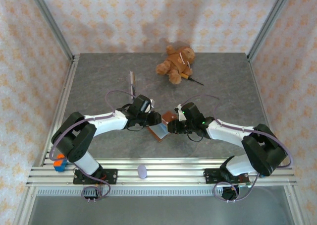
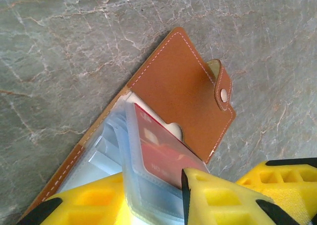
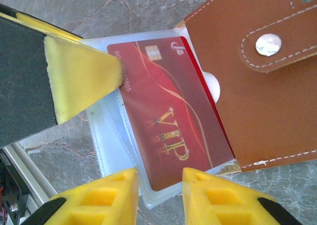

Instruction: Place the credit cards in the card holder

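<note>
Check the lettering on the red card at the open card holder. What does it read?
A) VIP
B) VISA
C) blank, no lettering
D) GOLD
A: the right wrist view shows large gold VIP letters across the red card, which lies beside the cover of the brown card holder.

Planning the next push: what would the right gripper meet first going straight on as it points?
Probably the red VIP credit card in its clear plastic sleeve, lying between the right gripper's tips; depth unclear.
</note>
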### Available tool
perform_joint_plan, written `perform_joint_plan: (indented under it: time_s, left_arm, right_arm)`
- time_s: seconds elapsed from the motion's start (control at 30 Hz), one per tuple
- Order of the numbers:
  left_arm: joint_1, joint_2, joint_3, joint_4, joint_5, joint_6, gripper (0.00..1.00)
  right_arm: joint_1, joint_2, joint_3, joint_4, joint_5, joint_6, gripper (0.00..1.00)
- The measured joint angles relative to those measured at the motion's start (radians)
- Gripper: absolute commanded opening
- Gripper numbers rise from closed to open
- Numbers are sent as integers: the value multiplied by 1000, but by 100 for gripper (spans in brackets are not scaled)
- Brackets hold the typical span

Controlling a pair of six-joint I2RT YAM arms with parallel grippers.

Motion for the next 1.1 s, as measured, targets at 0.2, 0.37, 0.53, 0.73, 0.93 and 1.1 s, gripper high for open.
perform_joint_plan:
  time_s: [0.2,0.37,0.53,0.73,0.93,1.1]
  left_arm:
    - [3,-6,0,0,0,6,33]
    - [12,-11,-6,-1,0,6,32]
    - [18,-37,-27,-7,0,7,31]
    - [25,-44,-34,-8,0,7,30]
    - [27,-44,-34,-7,0,10,26]
    - [34,-44,-34,-7,1,14,21]
  right_arm:
    - [0,0,0,-1,0,-1,33]
    - [-3,0,0,-1,0,-5,38]
    - [-17,-1,0,-1,-1,-8,41]
    - [-31,-9,0,-2,-6,-7,45]
    - [-35,-37,12,-42,-32,-23,51]
    - [-40,-41,121,-165,-39,-111,51]
